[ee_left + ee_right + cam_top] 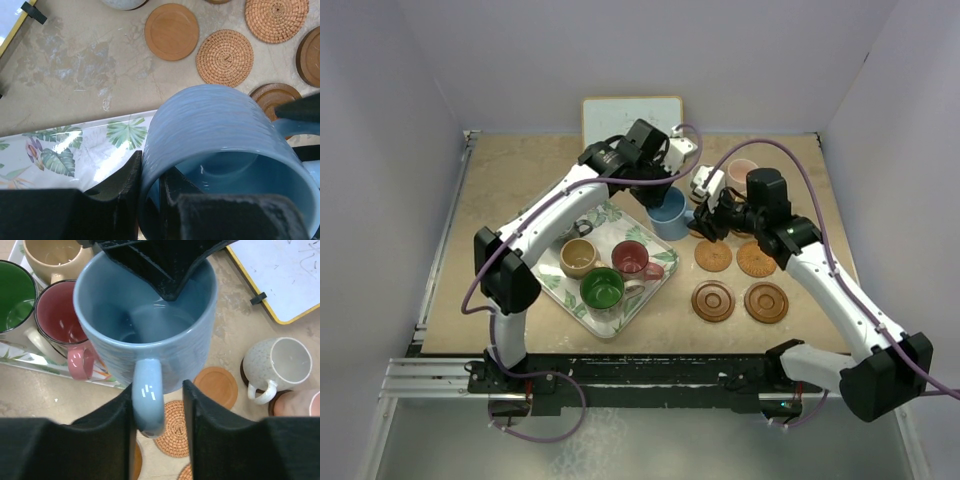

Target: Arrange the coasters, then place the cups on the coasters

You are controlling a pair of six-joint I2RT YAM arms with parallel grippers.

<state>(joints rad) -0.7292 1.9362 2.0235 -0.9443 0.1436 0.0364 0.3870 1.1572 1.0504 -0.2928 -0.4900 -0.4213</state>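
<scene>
Blue cup caught between two arms on a beige table.
Pale walls [620, 60] box in the beige, stone-look table [520, 180]. The leaf-print tray [555, 282] carries four cups [630, 258], and the whiteboard [285, 275] has only faint, unreadable scribbles. The left gripper [152, 185] pinches the wall of the blue cup [670, 212] just right of the tray. The right gripper [157, 392] stands part-open astride the cup's handle [147, 395]. Only the right wrist view shows a speckled white cup [277, 365] on a dark coaster [242, 371].

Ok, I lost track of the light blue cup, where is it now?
Top view: the light blue cup is mid-table, between the tray's far right corner and the coasters, its rim pinched by the left gripper, the right gripper's fingers flanking its handle.
</scene>
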